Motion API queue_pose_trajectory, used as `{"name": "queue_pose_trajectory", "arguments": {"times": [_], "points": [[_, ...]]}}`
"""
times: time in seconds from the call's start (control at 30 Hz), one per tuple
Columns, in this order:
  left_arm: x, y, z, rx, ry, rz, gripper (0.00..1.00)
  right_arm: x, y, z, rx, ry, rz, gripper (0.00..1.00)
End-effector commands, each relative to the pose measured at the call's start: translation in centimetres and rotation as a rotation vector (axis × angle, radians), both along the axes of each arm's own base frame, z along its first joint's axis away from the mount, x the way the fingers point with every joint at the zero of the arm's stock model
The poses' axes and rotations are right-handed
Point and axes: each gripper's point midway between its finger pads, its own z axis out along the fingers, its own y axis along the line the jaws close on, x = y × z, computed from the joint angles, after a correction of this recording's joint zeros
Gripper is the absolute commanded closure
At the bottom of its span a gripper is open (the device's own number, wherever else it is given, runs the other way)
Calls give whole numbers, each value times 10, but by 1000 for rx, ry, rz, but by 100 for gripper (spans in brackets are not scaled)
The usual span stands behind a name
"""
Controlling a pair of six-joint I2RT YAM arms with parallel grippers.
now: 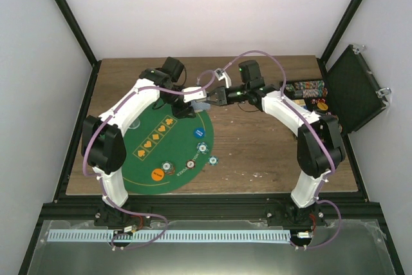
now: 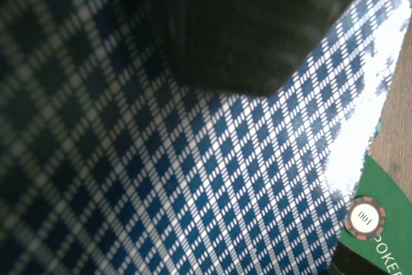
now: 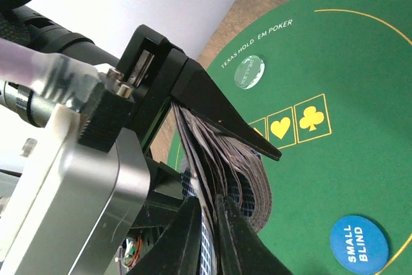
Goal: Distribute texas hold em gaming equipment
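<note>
mat (image 3: 360, 159) reads "texas hold em poker"; 1 blue chip (image 3: 359, 244) reads "small blind". left end effector (image 1: 187, 98) clamps the playing cards (image 3: 225, 159) over the mat; right end effector (image 3: 207, 214) pinches them too.

Your work surface is a brown wooden table (image 1: 270, 152). Plain white walls (image 1: 206, 11) enclose it at the back, left and right. Black frame posts (image 1: 69, 17) rise along the two rear corners. At the near edge you find a black rail (image 1: 206, 208), then a grey metal shelf (image 1: 206, 259) carrying a white slotted strip (image 1: 193, 235). Lighting is even, with soft shadows only.
</note>
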Motion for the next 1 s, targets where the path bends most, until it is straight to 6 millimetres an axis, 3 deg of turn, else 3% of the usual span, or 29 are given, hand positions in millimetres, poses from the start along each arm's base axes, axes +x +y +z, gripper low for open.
{"name": "queue_pose_trajectory", "arguments": {"times": [0.0, 0.1, 0.3, 0.47, 0.97], "points": [[6, -9, 13, -45, -34, -24, 49, -1, 12, 9, 15, -22, 42, 87], [4, -8, 12, -43, -30, -26, 52, 7, 7, 4, -33, -30, -17, 76], [1, -5, 7, -29, -20, -28, 53, 13, -1, 3, -74, -58, -83, 63], [1, -6, 8, -35, -21, -28, 55, 15, -7, -4, -116, -65, -113, 62], [0, -5, 5, -27, -15, -30, 55, 12, -13, 6, -135, -100, -127, 62]]}}
